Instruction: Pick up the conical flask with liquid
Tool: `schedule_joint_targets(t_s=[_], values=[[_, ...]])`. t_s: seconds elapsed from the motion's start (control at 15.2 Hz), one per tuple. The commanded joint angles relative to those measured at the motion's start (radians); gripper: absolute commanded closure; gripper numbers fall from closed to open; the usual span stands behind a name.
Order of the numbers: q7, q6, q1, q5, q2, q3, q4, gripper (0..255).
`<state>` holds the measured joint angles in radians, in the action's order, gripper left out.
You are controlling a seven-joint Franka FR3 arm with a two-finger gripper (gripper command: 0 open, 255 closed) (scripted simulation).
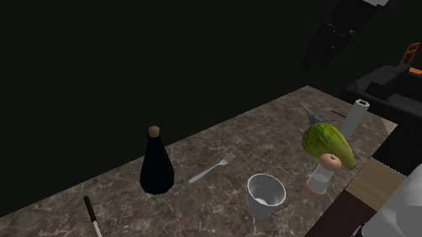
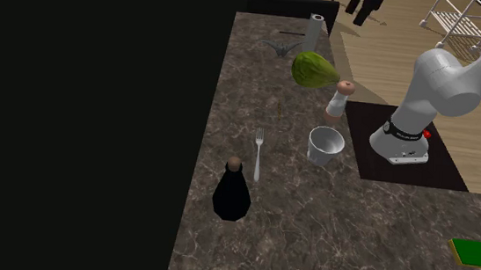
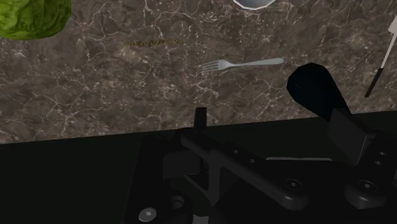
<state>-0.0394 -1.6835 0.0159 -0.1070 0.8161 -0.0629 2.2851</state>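
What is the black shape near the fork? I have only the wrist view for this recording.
Observer: The conical flask, standing upright, with a brown stopper in its neck.
Operator: Anything nearby that I'm missing?
Observer: A shaker with a pinkish top stands beside the green vegetable, near the white cup.
Operator: And farther along?
Observer: A white paper roll stands upright at the counter's far end.
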Motion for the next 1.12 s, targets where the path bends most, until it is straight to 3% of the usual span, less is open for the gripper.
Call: schedule_joint_targets(t_s=[0.0, 0.59, 1.06], values=[[0.0, 0.0, 0.0, 0.0, 0.0, 0.0, 0.0, 0], [0.224, -0.157, -0.018, -0.03, -0.192, 0.211, -0.021, 0], [0.413, -0.253, -0.01, 0.007, -0.408, 0.367, -0.116, 0]])
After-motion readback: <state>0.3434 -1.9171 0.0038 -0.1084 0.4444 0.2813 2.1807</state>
